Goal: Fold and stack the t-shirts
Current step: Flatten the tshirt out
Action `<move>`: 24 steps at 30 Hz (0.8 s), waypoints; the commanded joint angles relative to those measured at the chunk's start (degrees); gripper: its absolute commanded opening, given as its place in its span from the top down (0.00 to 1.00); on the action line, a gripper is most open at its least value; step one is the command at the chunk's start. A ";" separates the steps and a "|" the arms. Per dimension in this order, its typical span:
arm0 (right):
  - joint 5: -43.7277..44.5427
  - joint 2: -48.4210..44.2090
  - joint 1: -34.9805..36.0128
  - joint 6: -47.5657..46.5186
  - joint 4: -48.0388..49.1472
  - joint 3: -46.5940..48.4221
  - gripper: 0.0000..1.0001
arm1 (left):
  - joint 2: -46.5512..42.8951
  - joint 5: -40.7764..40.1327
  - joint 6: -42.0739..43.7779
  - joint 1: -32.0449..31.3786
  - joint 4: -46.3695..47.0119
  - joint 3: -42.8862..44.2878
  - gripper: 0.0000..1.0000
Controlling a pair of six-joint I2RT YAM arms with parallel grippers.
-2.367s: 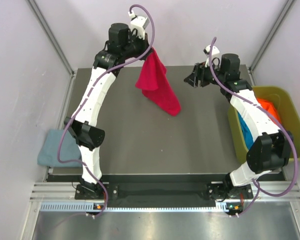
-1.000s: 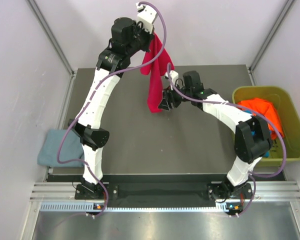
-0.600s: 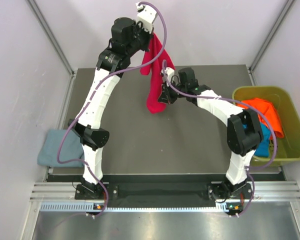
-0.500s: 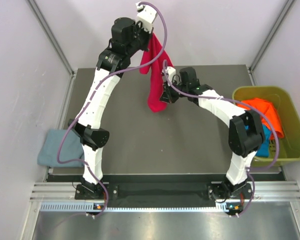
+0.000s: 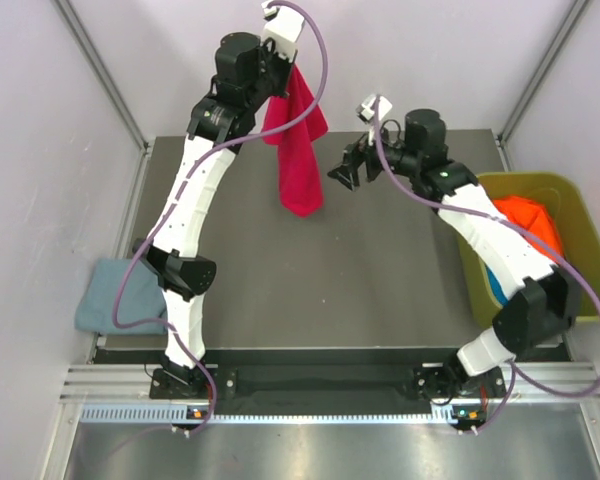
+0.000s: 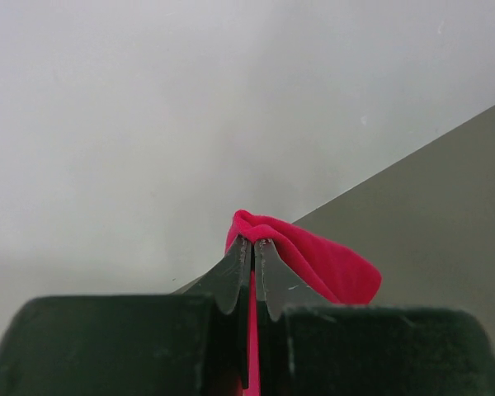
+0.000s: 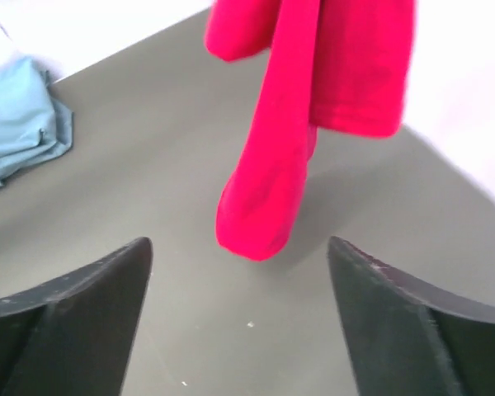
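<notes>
Nearest, grey-blue t-shirt (image 5: 110, 295) lies at bench's (image 5: 380, 280) near-left edge. Farther, right tool (image 5: 350, 172) spread wide, empty, just beside crimson t-shirt (image 5: 300, 160). Shirt hangs, long axis vertical, lower end pointing down at bench, top pinched in clenched left tool (image 6: 252, 243).

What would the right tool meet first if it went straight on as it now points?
Most likely the crimson t-shirt, which hangs from the shut left tool straight ahead of the open right tool; how far off it is remains unclear.
</notes>
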 commanded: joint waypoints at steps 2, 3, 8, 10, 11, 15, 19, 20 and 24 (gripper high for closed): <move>-3.23 10.13 0.71 6.58 3.40 -0.45 0.01 | -4.62 -0.70 0.44 -0.04 6.75 1.71 1.00; -2.88 11.37 1.41 7.02 4.02 0.08 0.00 | -4.80 -0.71 0.53 -0.13 6.84 2.24 1.00; -1.29 19.27 3.26 6.23 7.00 3.33 0.00 | -5.41 -1.23 1.06 -0.22 7.11 2.50 1.00; -1.29 21.13 3.70 7.28 9.90 4.47 0.00 | -5.68 -1.32 1.23 -0.13 6.93 2.50 1.00; -2.25 23.14 3.87 8.16 11.30 5.96 0.00 | -5.94 -1.41 1.41 -0.22 6.93 2.42 1.00; -1.38 26.94 5.80 9.40 13.60 9.22 0.00 | -6.64 -2.02 1.76 -0.30 6.84 2.24 1.00; 0.73 30.01 6.86 9.49 16.24 12.20 0.34 | -7.35 -2.73 2.55 -0.22 6.84 1.63 1.00; 1.43 30.19 6.86 8.88 15.37 12.56 0.55 | -7.61 -2.99 3.07 -0.30 6.93 1.28 1.00; 4.77 25.20 6.77 3.96 10.54 12.22 1.00 | -7.88 -5.18 4.57 -0.13 7.11 0.57 1.00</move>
